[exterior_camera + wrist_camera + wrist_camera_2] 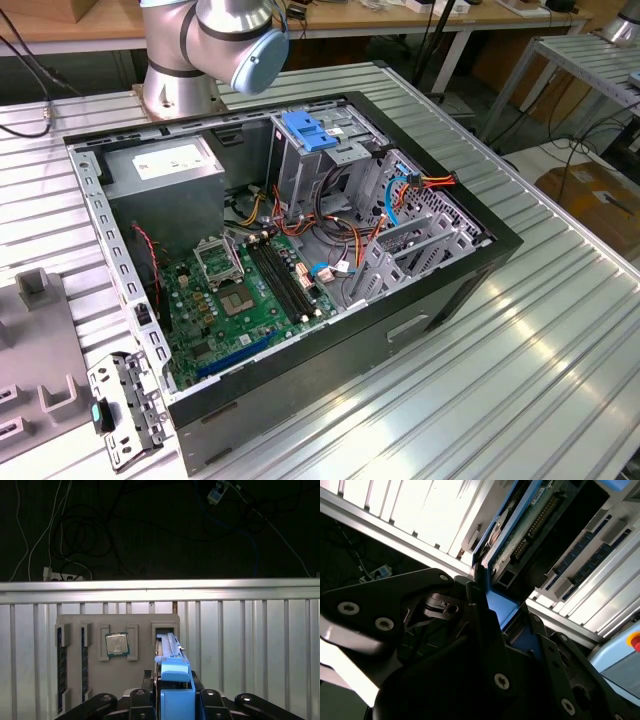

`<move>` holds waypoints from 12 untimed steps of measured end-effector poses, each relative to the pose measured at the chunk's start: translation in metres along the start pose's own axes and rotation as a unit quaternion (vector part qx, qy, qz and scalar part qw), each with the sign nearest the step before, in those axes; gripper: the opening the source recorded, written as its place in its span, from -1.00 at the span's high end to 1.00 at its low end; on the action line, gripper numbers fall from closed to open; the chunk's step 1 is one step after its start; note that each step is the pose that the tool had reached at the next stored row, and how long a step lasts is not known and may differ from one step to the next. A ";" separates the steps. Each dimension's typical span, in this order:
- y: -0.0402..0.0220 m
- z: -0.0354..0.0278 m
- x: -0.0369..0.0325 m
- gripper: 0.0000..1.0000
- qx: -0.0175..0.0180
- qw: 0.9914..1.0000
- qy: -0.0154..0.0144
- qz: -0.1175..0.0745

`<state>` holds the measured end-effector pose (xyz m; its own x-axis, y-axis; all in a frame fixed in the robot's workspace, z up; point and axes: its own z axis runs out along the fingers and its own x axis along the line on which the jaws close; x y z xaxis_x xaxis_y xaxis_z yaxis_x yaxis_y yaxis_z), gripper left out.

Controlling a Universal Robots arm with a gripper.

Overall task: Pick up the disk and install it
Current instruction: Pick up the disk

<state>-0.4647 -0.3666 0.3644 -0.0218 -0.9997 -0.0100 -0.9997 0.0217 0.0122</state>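
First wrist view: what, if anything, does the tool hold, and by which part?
The flat silver-grey metal disk, standing on edge in the grey tray's slot; the tool grips it at its blue plastic rail end.

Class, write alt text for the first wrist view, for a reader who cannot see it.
The disk stands on edge at a slot of a grey tray, right at the claw, its blue rail nearest the camera. The tray also holds a processor chip and memory sticks, and lies on a ribbed metal table; beyond are cables on a dark floor.
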 end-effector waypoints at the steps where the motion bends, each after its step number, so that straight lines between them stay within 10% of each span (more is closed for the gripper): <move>1: 0.0000 -0.0006 0.0000 0.26 0.000 1.000 0.000 0.000; 12: 0.0002 -0.0129 -0.0001 0.26 0.000 1.000 0.000 0.000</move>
<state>-0.4647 -0.3666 0.3772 -0.0218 -0.9997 -0.0101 -0.9997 0.0217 0.0122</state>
